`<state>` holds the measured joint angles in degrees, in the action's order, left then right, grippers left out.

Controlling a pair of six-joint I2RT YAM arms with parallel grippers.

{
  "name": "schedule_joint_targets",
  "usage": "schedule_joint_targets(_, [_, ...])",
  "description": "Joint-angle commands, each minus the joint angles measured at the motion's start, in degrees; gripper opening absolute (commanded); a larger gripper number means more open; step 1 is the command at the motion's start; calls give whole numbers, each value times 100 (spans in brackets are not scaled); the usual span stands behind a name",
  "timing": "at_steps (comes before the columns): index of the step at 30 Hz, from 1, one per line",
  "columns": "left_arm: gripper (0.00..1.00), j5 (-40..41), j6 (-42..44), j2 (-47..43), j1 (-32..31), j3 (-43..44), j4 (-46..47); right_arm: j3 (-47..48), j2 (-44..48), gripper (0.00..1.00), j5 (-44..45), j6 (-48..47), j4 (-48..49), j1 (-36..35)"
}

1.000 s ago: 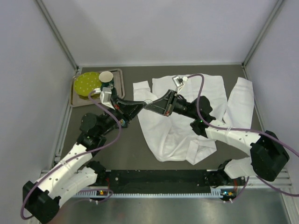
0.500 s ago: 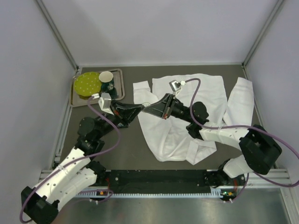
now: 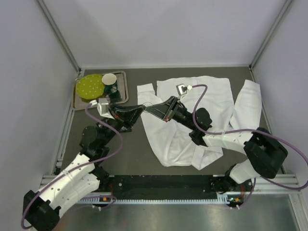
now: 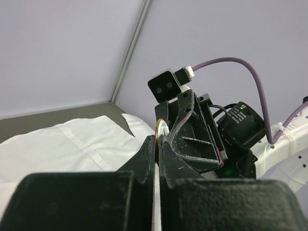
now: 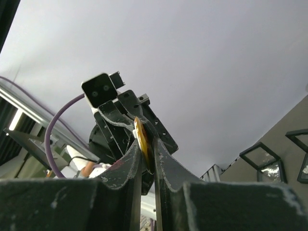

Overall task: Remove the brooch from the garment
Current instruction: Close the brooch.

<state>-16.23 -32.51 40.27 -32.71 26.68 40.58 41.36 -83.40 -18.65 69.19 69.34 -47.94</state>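
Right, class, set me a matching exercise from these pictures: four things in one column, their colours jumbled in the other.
Things:
1. shirt
2. brooch
3. plate
4. cable

Colours:
A. purple
B. white
C. gold
D. yellow-green

Pairs: 1-B, 2-C, 3-D, 4-A
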Motion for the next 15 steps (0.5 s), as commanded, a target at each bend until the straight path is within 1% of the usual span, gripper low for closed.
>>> schedule_joint_targets(1, [0,119,-71,-142,-34,4,1031,284,-45,1,1057,-221,185,101])
schedule_joint_targets(3, [0,85,-62,-134,-34,30,996,398,-28,3,865,-291,36,127])
schedule_joint_targets(4, [0,41,-10,-134,-34,74,892,494,-10,8,611,-318,-156,127])
schedule_joint_targets(6, [0,49,69,-160,-34,259,391,504,139,17,399,-406,-385,136])
schedule_joint_targets(7, [0,76,165,-186,-34,311,216,469,200,25,259,-432,-482,136])
schedule_joint_targets(9, [0,224,245,-230,-34,417,-337,417,375,30,100,-485,-763,136])
schedule_joint_targets(10, [0,304,271,-282,-42,443,-540,408,438,35,-145,-546,-930,136])
schedule_joint_targets(12, [0,567,263,-370,-42,479,-944,381,682,40,-313,-774,-1632,136])
schedule_joint_targets(15, [0,822,114,-458,-34,487,-1253,39,1017,52,-323,-1134,-2169,145])
